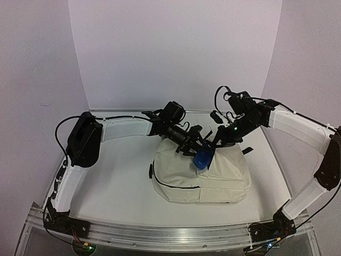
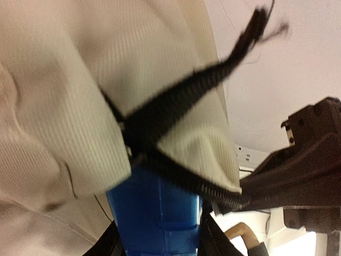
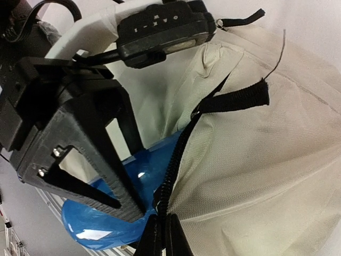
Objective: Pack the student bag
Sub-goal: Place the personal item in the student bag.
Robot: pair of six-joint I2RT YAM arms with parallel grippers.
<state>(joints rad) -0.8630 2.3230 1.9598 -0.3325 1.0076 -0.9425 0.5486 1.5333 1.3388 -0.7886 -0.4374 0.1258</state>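
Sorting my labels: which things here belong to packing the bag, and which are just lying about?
Job: cream fabric backpack; glossy blue plastic object held in left gripper at its opening; right gripper pinching the zipper edge.
Bystanders: white tabletop; aluminium front rail.

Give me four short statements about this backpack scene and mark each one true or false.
1. The left hand grips a shiny blue object at the opening of the large cream fabric backpack. True.
2. The right hand hangs open, clear of the bag. False: it is shut on the backpack's black zipper edge.
3. The backpack lies on the white table between the two arms. True.
4. The blue object is fully inside the backpack. False: much of it shows outside the opening.
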